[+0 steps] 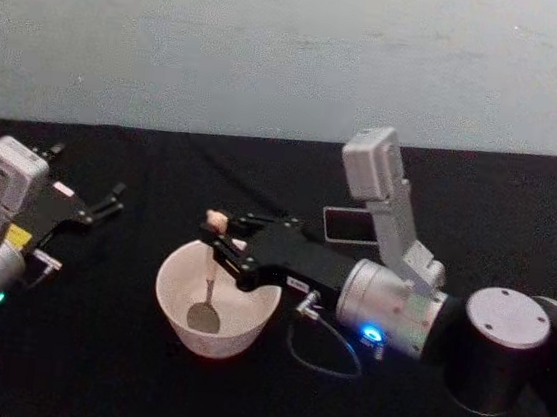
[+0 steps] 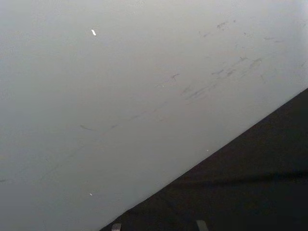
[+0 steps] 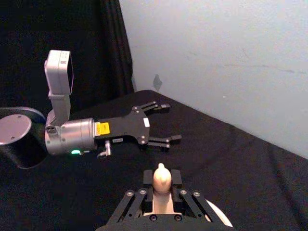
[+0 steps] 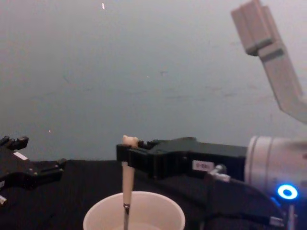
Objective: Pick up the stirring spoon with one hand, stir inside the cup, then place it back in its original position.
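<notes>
In the head view the right claw [image 1: 217, 240] reaches in from the lower right to mid-frame. It is pinched on the top of the stirring spoon [image 1: 208, 286], whose metal bowl sits low inside the cup [image 1: 228, 342], left of centre on the black desk [image 1: 89, 368]. Gripping so high leaves the shaft free to sweep, so this looks like the stirring step. The left claw [image 1: 110, 199] rests at the left edge, spread wide and holding nothing, well apart from the cup. A dark box [image 1: 349, 225] behind the right arm is probably the holder, though it is partly hidden.

The left wrist view faces the pale wall [image 2: 120, 96] and a strip of desk.

In the right wrist view the bear head pokes up between the closed fingers [image 3: 147, 179].

In the chest view the spoon hangs near upright, its neck dipping below the cup's rim at bottom centre.
</notes>
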Controlling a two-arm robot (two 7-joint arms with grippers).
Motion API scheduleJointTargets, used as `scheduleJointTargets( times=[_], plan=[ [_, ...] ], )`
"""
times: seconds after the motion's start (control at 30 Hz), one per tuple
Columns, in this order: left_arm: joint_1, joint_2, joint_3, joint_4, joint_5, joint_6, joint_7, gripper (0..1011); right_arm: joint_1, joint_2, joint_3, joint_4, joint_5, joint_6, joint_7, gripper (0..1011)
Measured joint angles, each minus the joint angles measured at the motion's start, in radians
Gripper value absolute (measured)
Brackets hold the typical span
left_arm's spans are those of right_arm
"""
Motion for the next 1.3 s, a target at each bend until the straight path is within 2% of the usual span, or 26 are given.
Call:
scheduleJointTargets(
  times=[0.17, 0.37, 0.4, 0.53, 0.67, 0.8, 0.97, 1.17, 1.3],
  plan=[
    [0.000, 0.000, 0.000, 0.000, 0.000, 0.000, 0.000, 1001, 0.032, -0.039, -0.021, 0.039, -0.027, -0.003, -0.027, 213],
    [0.000, 0.000, 0.000, 0.000, 0.000, 0.000, 0.000, 1001, 0.068, -0.092, -0.025, 0.110, -0.060, -0.010, -0.066, 213],
    [0.000, 0.000, 0.000, 0.000, 0.000, 0.000, 0.000, 1001, 0.068, -0.092, -0.025, 0.110, -0.060, -0.010, -0.066, 213],
    [0.000, 0.000, 0.000, 0.000, 0.000, 0.000, 0.000, 1001, 0.087, -0.118, -0.007, 0.153, -0.073, -0.013, -0.085, 213],
    [0.000, 0.000, 0.000, 0.000, 0.000, 0.000, 0.000, 1001, 0.096, -0.124, 0.013, 0.175, -0.076, -0.015, -0.091, 213],
    [0.000, 0.000, 0.000, 0.000, 0.000, 0.000, 0.000, 1001, 0.098, -0.121, 0.032, 0.182, -0.076, -0.016, -0.089, 213],
    [0.000, 0.000, 0.000, 0.000, 0.000, 0.000, 0.000, 1001, 0.083, -0.097, 0.053, 0.162, -0.069, -0.012, -0.075, 213],
    [0.000, 0.000, 0.000, 0.000, 0.000, 0.000, 0.000, 1001, 0.038, -0.041, 0.078, 0.087, -0.031, 0.010, -0.042, 213],
    [0.000, 0.000, 0.000, 0.000, 0.000, 0.000, 0.000, 1001, 0.006, -0.002, 0.078, 0.038, -0.009, 0.023, -0.019, 213]
  ],
)
